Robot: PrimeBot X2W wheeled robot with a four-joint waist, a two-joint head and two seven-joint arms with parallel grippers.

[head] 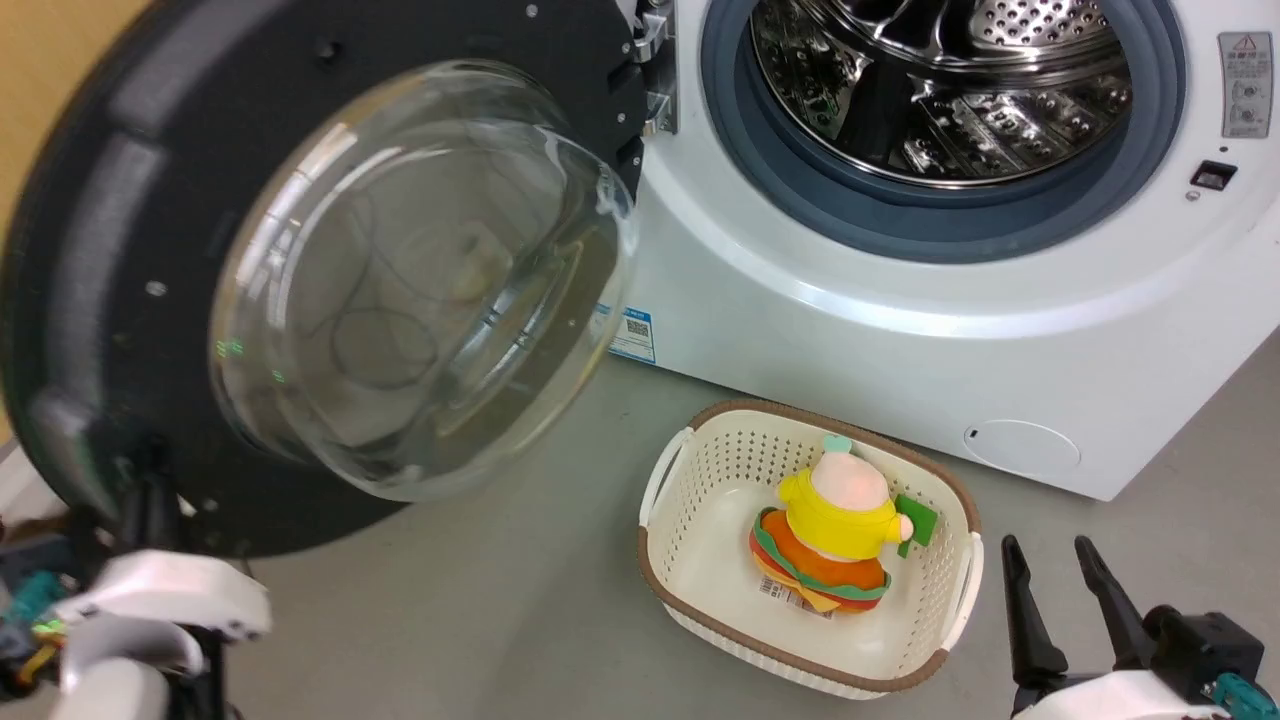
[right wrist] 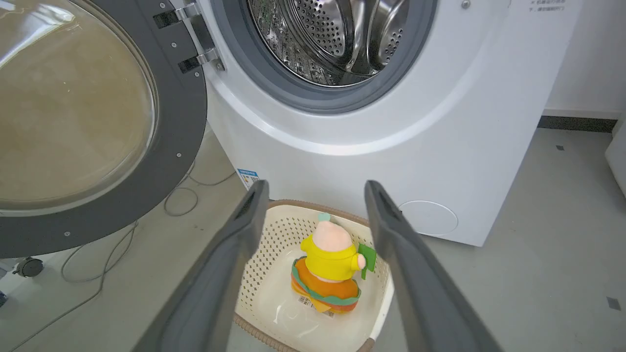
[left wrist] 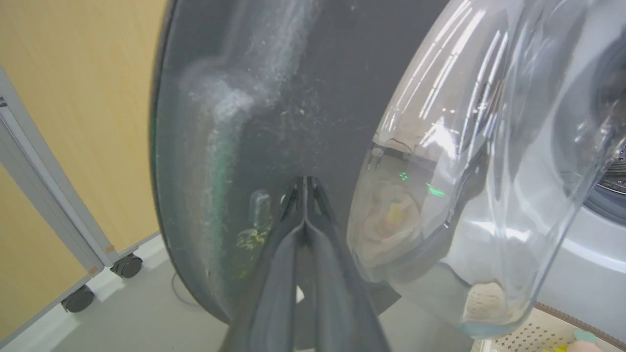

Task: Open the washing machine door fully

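Door: the door (head: 110, 300) was a round, glossy black disc around a clear, bulging glass bowl (head: 420, 280); pale dusty streaks marked its black face.
Door state: swung open on its hinge (head: 655, 70) at the left of the opening in the head view, inner face and bowl turned outward, well clear of the mouth.
Washer: the white front-loading washer (head: 850, 340) stood with its round mouth uncovered.
Drum: the perforated steel drum (head: 940, 80) gleamed inside a grey rubber gasket (head: 900, 225).
Label: a small blue label (head: 632, 335) sat low on the front, just beside the bowl's rim.
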